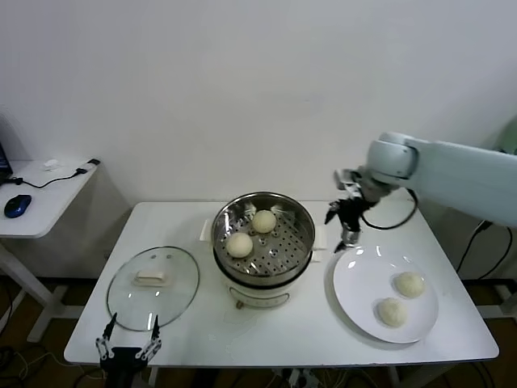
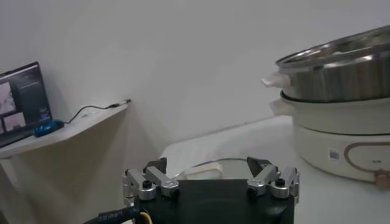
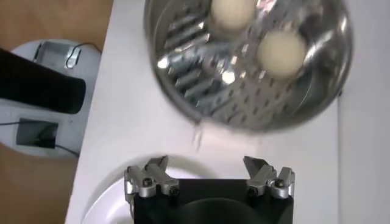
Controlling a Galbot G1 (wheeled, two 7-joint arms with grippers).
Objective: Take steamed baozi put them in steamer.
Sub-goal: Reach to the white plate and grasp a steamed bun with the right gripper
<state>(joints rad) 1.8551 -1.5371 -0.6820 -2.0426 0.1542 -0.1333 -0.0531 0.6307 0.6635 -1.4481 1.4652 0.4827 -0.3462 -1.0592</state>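
The steel steamer point(image 1: 263, 240) stands mid-table on its cream base and holds two cream-white baozi point(image 1: 239, 244) point(image 1: 264, 221) on its perforated tray. Two more baozi point(image 1: 409, 284) point(image 1: 392, 312) lie on the white plate point(image 1: 355, 283) at the right. My right gripper point(image 1: 346, 225) is open and empty, in the air between the steamer and the plate's far edge. In the right wrist view the gripper point(image 3: 208, 165) hangs over the plate's rim point(image 3: 100, 198), with the steamer point(image 3: 244, 100) and its two baozi point(image 3: 281, 52) point(image 3: 232, 12) beyond. My left gripper point(image 1: 128, 346) is open and empty at the table's front left edge.
The round glass lid point(image 1: 153, 277) with a cream handle lies flat left of the steamer. It also shows in the left wrist view point(image 2: 207, 168), just past the left gripper point(image 2: 208, 163). A side desk point(image 1: 40, 194) with a blue mouse stands far left.
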